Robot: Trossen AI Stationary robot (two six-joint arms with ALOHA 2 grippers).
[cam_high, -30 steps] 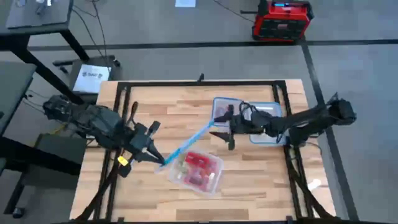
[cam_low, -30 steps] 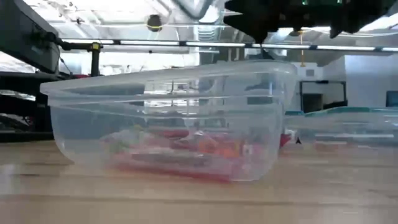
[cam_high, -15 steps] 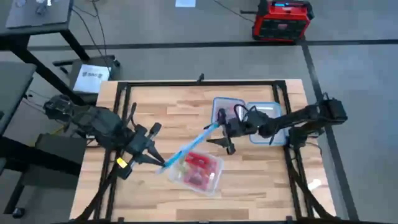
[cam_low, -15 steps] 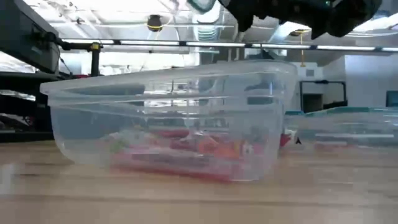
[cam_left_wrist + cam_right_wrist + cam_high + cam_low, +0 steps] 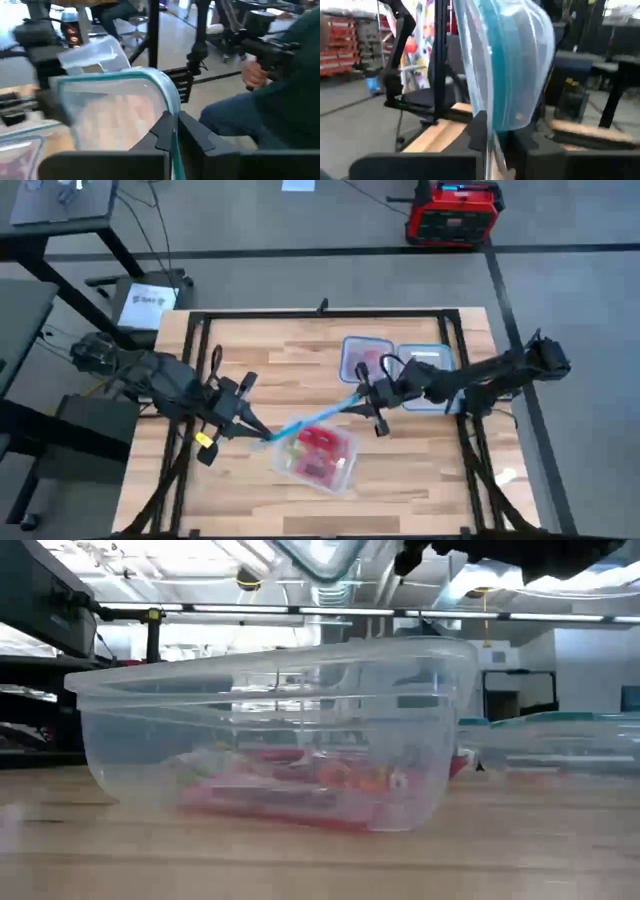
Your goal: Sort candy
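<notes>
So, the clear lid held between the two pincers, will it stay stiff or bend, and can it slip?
The lid is thin clear plastic with a blue rim, so it probably flexes a little. The left pincer and right pincer each pinch only its edge, so it may slip or twist. It looks light beside the tub of candy.

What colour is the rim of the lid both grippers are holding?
Teal-blue rim on a clear lid, shown best in the right wrist view.
</notes>
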